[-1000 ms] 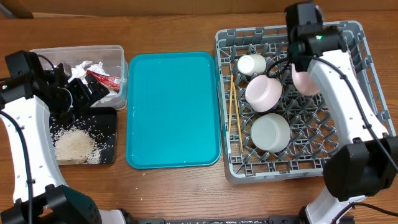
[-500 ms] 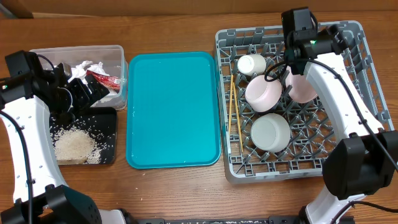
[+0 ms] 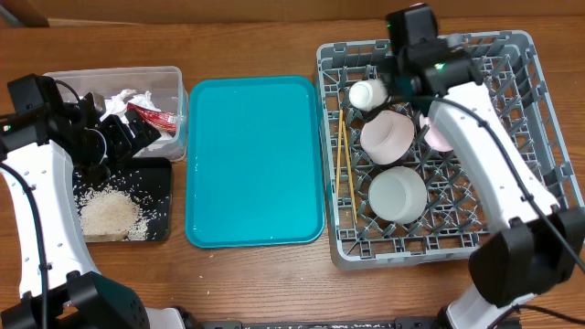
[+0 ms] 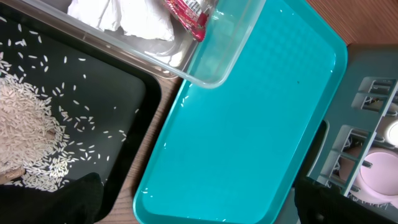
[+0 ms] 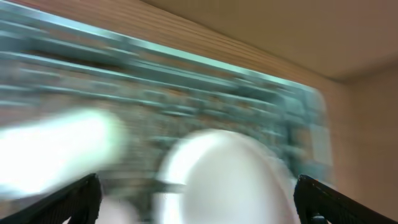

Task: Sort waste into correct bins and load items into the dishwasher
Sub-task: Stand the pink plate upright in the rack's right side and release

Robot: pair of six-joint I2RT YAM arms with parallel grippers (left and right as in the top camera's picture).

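Dishes in large square grey plastic dish rack (image 3: 535,137): small white cup (image 3: 366,93), pink bowl (image 3: 388,137), white bowl (image 3: 397,194), round pale pink plate (image 3: 435,139), two thin wooden chopsticks (image 3: 344,155). Right gripper (image 5: 199,199) above cup and pink bowl, fingers spread wide, empty. Left gripper (image 4: 199,202) near clear rectangular plastic tub (image 3: 64,80) of crumpled white napkins (image 3: 123,100) and small red sauce packet (image 3: 151,116), fingers spread, empty; loose white rice (image 3: 110,215) on flat black tray (image 3: 160,196).

No legible text anywhere; red sauce packet (image 4: 186,11) markings unreadable.
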